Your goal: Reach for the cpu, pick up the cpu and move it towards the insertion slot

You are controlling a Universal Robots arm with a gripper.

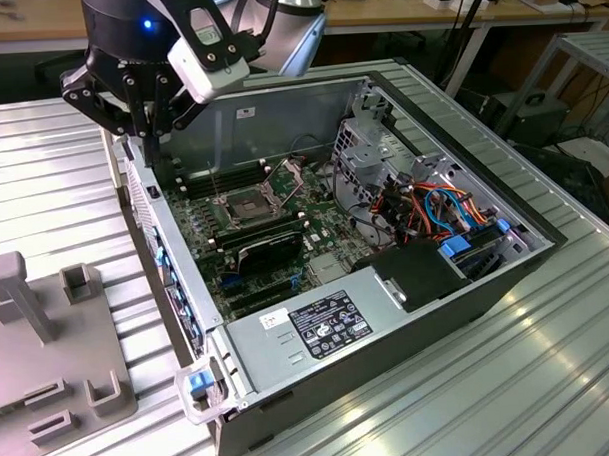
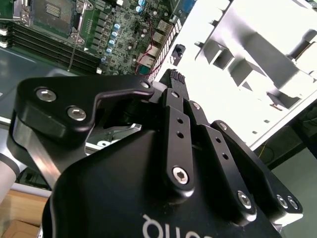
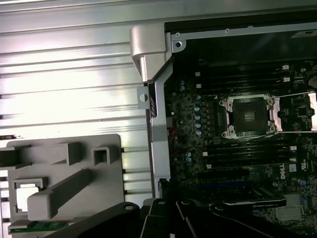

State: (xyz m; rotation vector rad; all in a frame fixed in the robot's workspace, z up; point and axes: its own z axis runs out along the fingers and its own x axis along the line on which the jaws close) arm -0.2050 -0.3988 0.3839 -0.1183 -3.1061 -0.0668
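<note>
The cpu (image 3: 23, 197) is a pale square chip lying in a recess of the grey plastic block (image 3: 74, 171). The block sits on the ribbed table beside the open computer case. The insertion slot (image 1: 242, 203) is a metal-framed socket with a dark centre on the motherboard, and both wrist views show it too (image 3: 249, 116) (image 2: 55, 11). My gripper (image 1: 144, 142) hangs high over the case's far corner at the exterior view's left, above the case wall between block and socket. In the second wrist view the gripper (image 2: 177, 79) looks shut, with nothing in it.
The case wall (image 3: 157, 148) separates the block from the motherboard. Long black memory slots (image 3: 233, 148) flank the socket, and a dark card (image 1: 270, 247) lies in front of it. Drive cages and coloured cables (image 1: 434, 208) fill the case at the exterior view's right. The block's tall post (image 1: 14, 288) stands upright.
</note>
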